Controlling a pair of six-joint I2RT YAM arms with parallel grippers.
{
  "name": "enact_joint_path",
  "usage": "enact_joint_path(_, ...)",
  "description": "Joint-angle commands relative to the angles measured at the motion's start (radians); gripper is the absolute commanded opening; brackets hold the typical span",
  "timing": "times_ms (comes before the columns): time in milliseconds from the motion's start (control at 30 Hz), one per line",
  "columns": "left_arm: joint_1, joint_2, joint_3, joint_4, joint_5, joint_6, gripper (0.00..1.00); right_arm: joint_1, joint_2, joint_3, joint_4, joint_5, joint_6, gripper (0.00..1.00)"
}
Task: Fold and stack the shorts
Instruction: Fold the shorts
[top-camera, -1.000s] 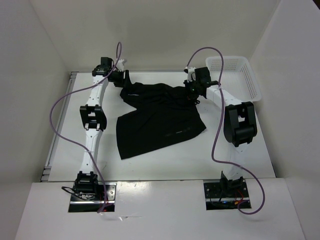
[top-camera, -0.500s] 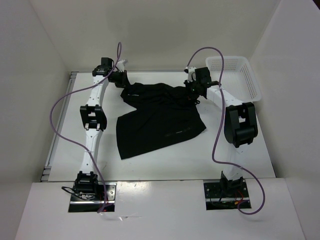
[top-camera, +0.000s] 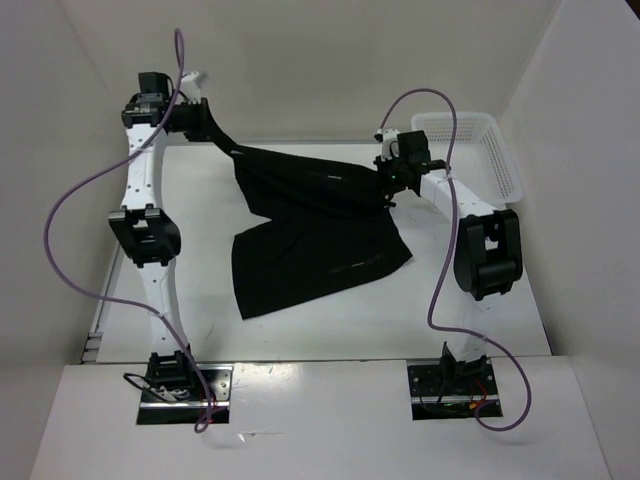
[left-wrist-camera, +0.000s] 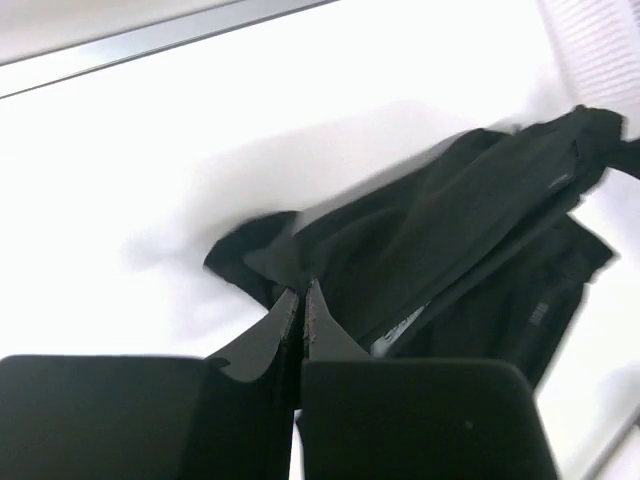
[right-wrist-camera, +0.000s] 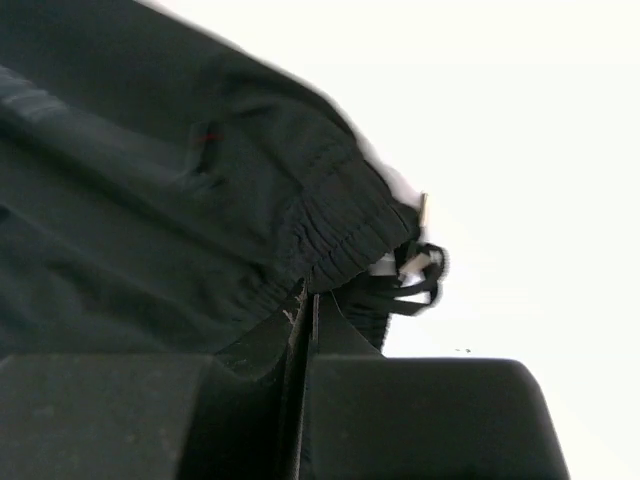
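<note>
Top external view: the shorts (top-camera: 320, 225) stretch across mid-frame, the left gripper (top-camera: 205, 122) at upper left and the right gripper (top-camera: 388, 180) each pinching an edge (waistband, apparently); seemingly no fold yet, stacking remains.

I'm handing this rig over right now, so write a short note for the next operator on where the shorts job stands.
Left gripper: shut on one end of the shorts, held up over the table's far left side.
Right gripper: shut on the elastic waistband, toward the far right.
Shorts: stretched between the two grippers, with the rest draped down onto the table, not flat.
White basket: far right corner; the shorts are not in it.
Done: both ends gripped.
Left: spread flat, fold, stack.
</note>
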Motion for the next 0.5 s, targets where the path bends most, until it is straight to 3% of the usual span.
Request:
enact_joint_path(0, 0.010, -0.127, -0.125, -0.045, 0.031, 0.006, 0.00, -0.042, -0.087, -0.012, 0.008, 0.000, -0.005, 0.00)
enact_joint_path(300, -0.018, -0.436, -0.625, -0.054, 0.033, 0.006, 0.00, -0.054, -0.196, -0.103, -0.001, -0.032, -0.068, 0.00)
enact_joint_path(467, -0.029, -0.609, -0.736, -0.115, 0.001, 0.006, 0.00, -0.075, -0.327, -0.211, -0.024, -0.103, -0.175, 0.00)
